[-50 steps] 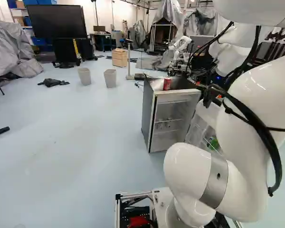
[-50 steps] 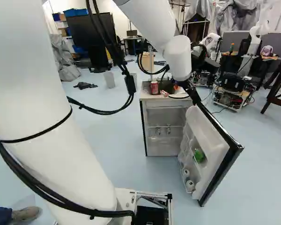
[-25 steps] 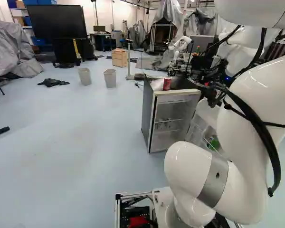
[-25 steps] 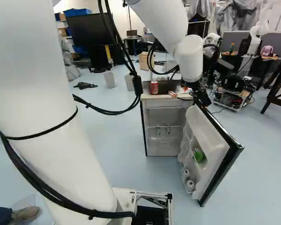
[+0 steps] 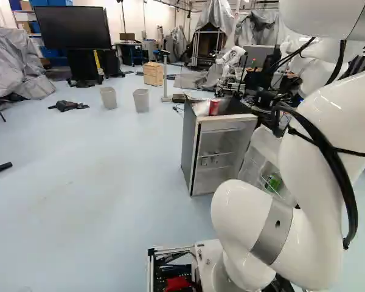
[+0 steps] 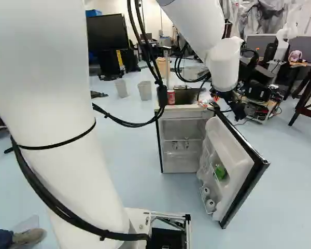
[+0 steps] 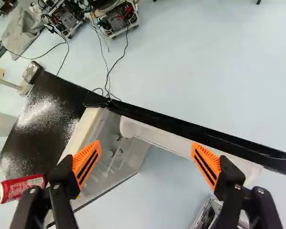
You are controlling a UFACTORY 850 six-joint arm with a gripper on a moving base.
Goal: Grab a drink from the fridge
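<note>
White inside, the fridge (image 6: 180, 164) needs a level approach: the wide-open gripper (image 7: 146, 155) should ease left and near of the door (image 6: 236, 155) before lowering.

Left base view: arm (image 5: 325, 143) cropped; fridge door (image 5: 265, 146) partly behind it.

Location type: robotics laboratory with workshop features; indicators as follows: another robot (image 6: 282, 36), a white jointed arm, stands at the far right of the right base view; open-framed equipment cart (image 6: 259, 108) carries exposed electronics and wiring; loose cables (image 7: 120, 59) run across the smooth pale-blue floor (image 5: 97, 170); grey sheets (image 5: 12, 58) drape bulky items; large dark screen (image 5: 75, 28), blue storage boxes (image 5: 50, 2), workbench (image 5: 129, 44) and wooden crate (image 5: 152, 74) occupy the far side of the room.
</note>
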